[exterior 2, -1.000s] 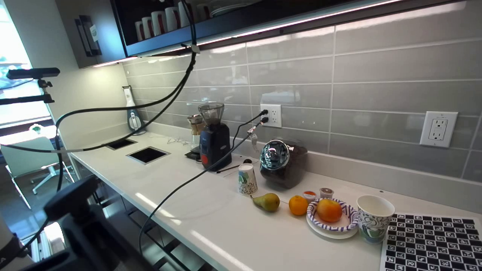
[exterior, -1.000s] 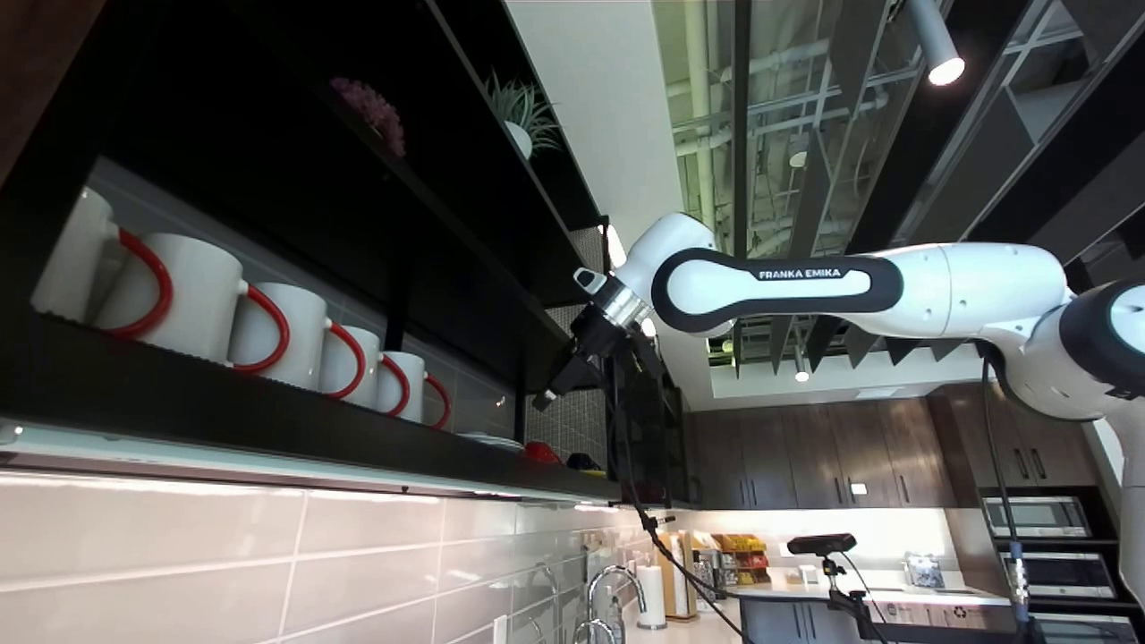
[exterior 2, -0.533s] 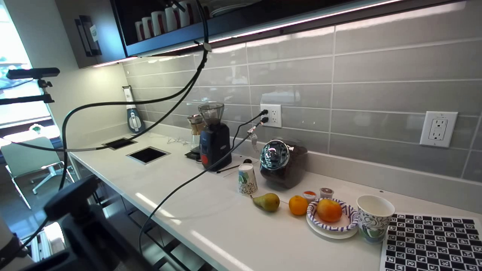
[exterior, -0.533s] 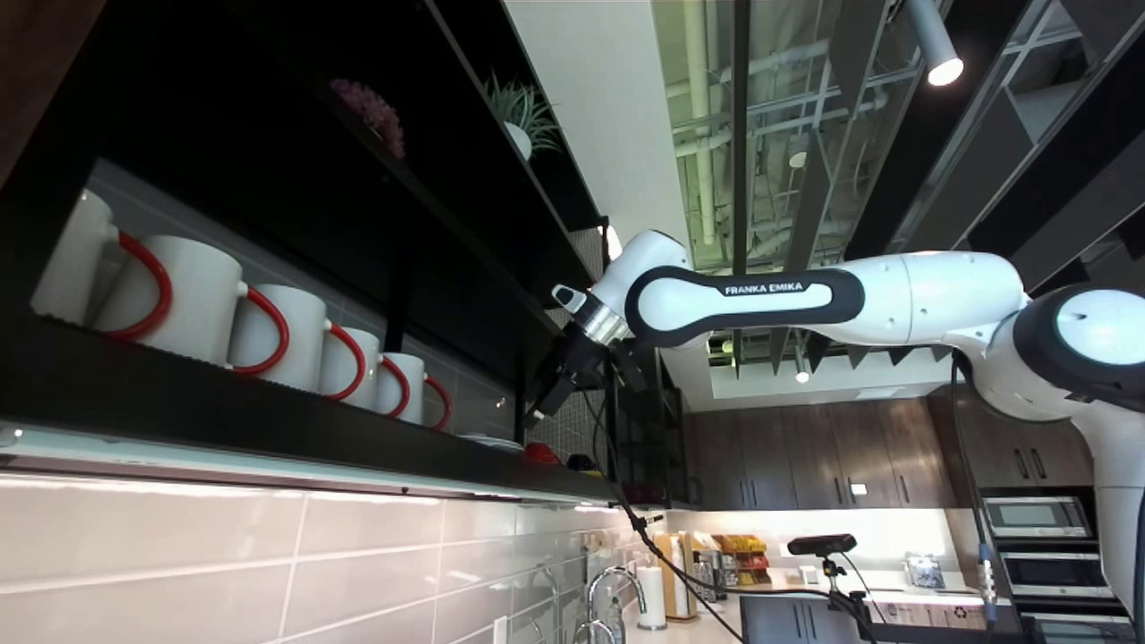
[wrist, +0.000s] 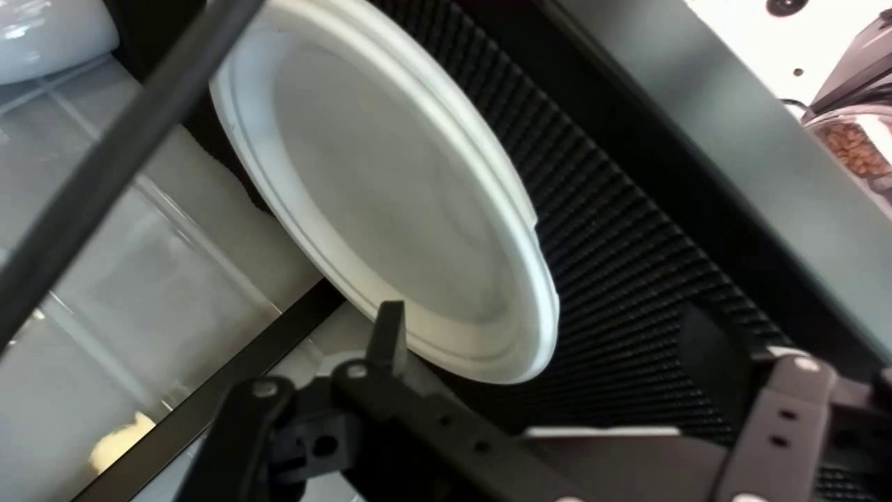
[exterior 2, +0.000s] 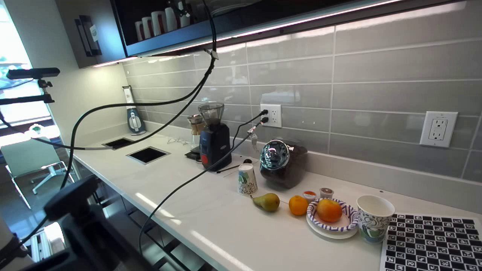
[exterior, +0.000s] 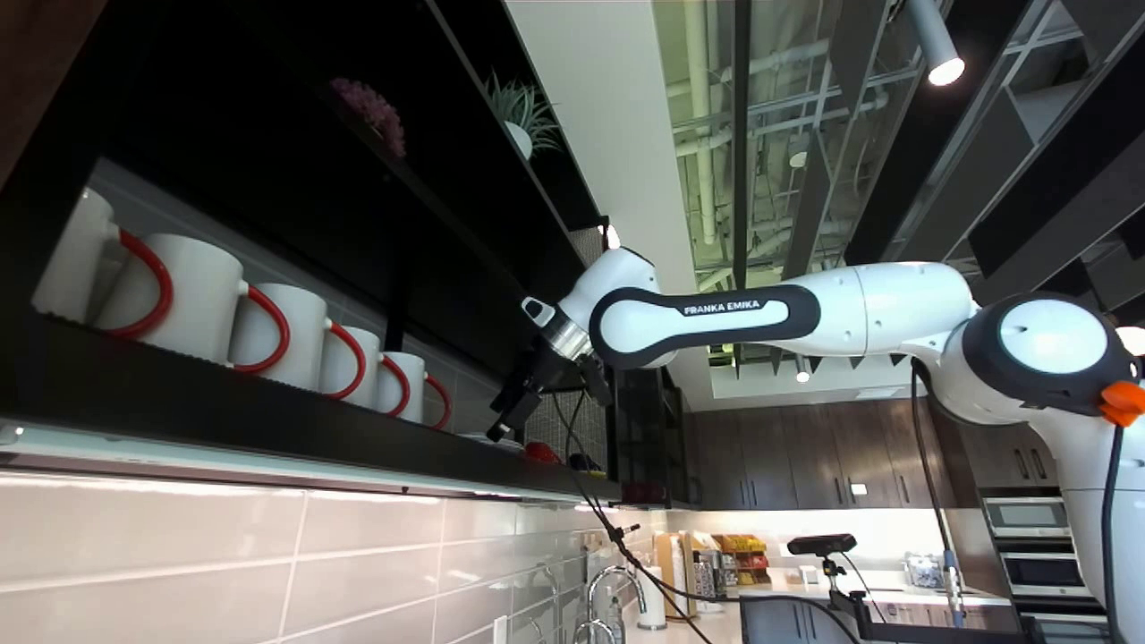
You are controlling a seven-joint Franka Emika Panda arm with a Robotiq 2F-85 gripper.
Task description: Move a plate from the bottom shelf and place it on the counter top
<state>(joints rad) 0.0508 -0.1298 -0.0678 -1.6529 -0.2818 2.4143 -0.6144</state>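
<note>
The plate [wrist: 397, 174], white and round, rests on the ribbed black bottom shelf [wrist: 620, 272]. A doubled edge shows along its rim; whether more plates lie beneath I cannot tell. My gripper [wrist: 550, 331] is open at the plate's near end, one finger over the rim's left side, the other far out to the right above the mat. Nothing is held. In an exterior view the gripper reaches down over the bottom shelf [exterior: 295, 416] and partly hides the plate. The pale counter top [exterior 2: 211, 222] lies well below.
White mugs [exterior: 277, 335] with red handles line the shelf beside the plate. A red item [exterior: 541, 452] sits on its far side. A higher dark shelf [exterior: 465, 259] hangs overhead. The counter carries a pear [exterior 2: 267, 202], an orange [exterior 2: 298, 205], a patterned bowl [exterior 2: 350, 214] and a grinder [exterior 2: 215, 145].
The arm has moved inward and down, bringing the open gripper from beside the shelf's front to just above the plate. The hanging cable swung along with it.
</note>
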